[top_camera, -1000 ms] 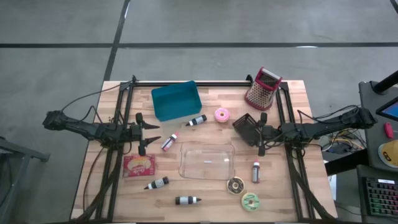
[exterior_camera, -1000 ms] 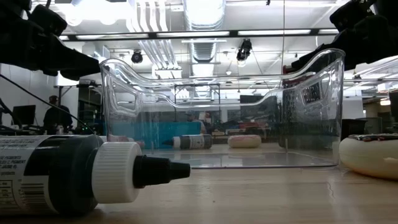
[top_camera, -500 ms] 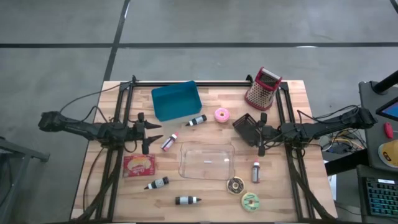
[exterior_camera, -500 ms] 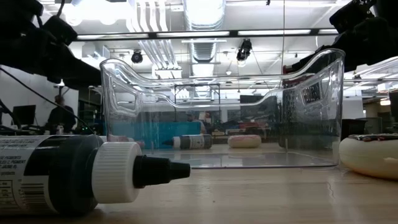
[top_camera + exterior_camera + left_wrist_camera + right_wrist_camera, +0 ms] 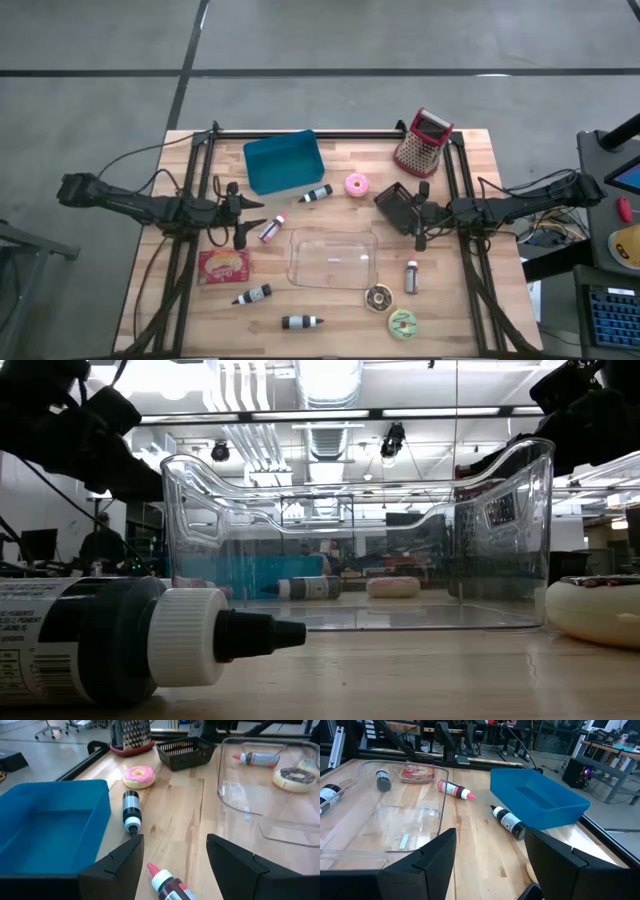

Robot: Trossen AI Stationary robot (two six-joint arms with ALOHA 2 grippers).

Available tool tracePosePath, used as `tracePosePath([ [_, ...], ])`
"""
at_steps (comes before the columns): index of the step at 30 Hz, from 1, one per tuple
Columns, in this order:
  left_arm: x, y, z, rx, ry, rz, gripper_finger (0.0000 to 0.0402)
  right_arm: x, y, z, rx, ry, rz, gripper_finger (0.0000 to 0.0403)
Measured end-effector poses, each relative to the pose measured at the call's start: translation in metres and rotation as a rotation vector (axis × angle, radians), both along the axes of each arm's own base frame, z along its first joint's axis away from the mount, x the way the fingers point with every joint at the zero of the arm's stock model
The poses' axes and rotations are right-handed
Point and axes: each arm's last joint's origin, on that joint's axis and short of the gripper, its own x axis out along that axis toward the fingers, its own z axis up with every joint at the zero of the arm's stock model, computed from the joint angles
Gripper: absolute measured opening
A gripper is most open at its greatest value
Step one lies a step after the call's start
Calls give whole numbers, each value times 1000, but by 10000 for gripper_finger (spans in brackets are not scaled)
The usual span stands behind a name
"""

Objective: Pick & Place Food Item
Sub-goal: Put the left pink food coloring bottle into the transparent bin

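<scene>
Both arms reach in level from the sides of the tabletop (image 5: 330, 310), wrists toward the middle. The left gripper (image 5: 243, 213) hangs over the left side, fingers spread apart with nothing between them; the red-capped bottle (image 5: 272, 227) lies just beyond its tips, and in the left wrist view that bottle (image 5: 167, 883) shows in the gap between the fingers (image 5: 114, 865), untouched. The right gripper (image 5: 421, 214) waits on the right side next to the black basket (image 5: 396, 206), its fingers (image 5: 422, 862) likewise wide and empty.

The pink donut (image 5: 357, 184) lies on the bare wood toward the far edge, between the two grippers and apart from both, right of a black bottle (image 5: 317, 193) and the blue bin (image 5: 283, 162). The clear tub (image 5: 333, 258) stands in the middle, nearer the front than either gripper, with nothing in it.

Counts: three donuts (pink, a chocolate one (image 5: 378, 297) and a green one (image 5: 403, 323), the last two near the front right); five bottles, namely the red-capped one, the black one by the bin, two more black ones at front left (image 5: 252, 295) and front centre (image 5: 301, 322), and a brown one (image 5: 411, 275) right of the tub. One red packet (image 5: 223, 265) lies front left, and one red grater (image 5: 423, 142) stands at the far right.
</scene>
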Motion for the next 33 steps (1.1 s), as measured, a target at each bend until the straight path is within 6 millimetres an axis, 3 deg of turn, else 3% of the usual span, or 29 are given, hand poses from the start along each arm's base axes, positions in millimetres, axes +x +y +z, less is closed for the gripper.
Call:
tracePosePath([
  [33, 9, -2, -1, -5, 54, 2, 220, 0, 0, -2, 4, 17, -2, 232],
])
